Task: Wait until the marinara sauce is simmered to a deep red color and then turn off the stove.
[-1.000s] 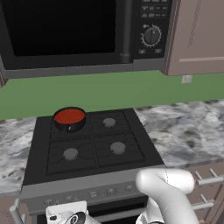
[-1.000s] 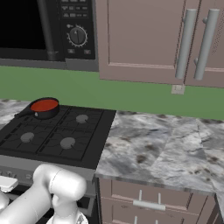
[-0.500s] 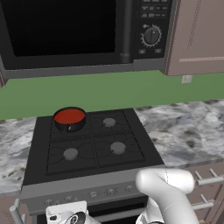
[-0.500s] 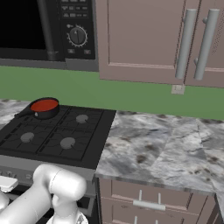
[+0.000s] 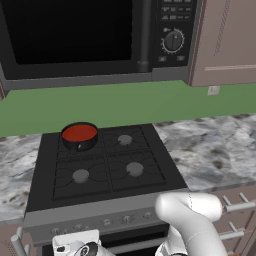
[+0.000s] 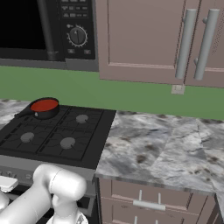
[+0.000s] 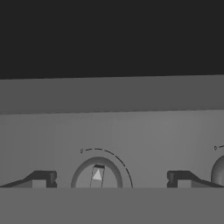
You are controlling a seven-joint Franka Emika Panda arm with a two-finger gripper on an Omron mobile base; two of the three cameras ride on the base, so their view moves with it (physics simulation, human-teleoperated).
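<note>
**Hand poised at a stove knob while the sauce simmers**

The black four-burner gas stove (image 5: 105,170) with its dark grates sits let into the grey marbled worktop (image 6: 157,144), and everything here is best placed against it. On its rear burner, the one farthest from the brown cupboard doors (image 6: 144,39), stands a small round black pot (image 5: 79,142), filled to the brim with the flat orange-red marinara sauce (image 5: 79,132). The red looks bright, not yet dark, so I would judge the waiting is not over. Above the stove hangs a black microwave with a round dial (image 5: 173,41), and behind it runs a green wall strip (image 5: 125,102).

The white arm (image 5: 192,220) bends low in front of the stove, well below the grates, which puts the hand (image 7: 111,179) right up against the grey front panel (image 7: 131,131). Seen along the hand, its two dark fingertips (image 7: 41,178) stand wide apart with nothing between them, and a small grey round knob with a pointer mark (image 7: 97,175) sits squarely in the gap, untouched. A second knob (image 7: 218,171) peeks in just beside it, farther along the panel.

That placement makes sense: parked astride the knob with fingers spread, the hand need only close and twist once the sauce deepens. Whether this knob governs the pot's burner I cannot tell.
</note>
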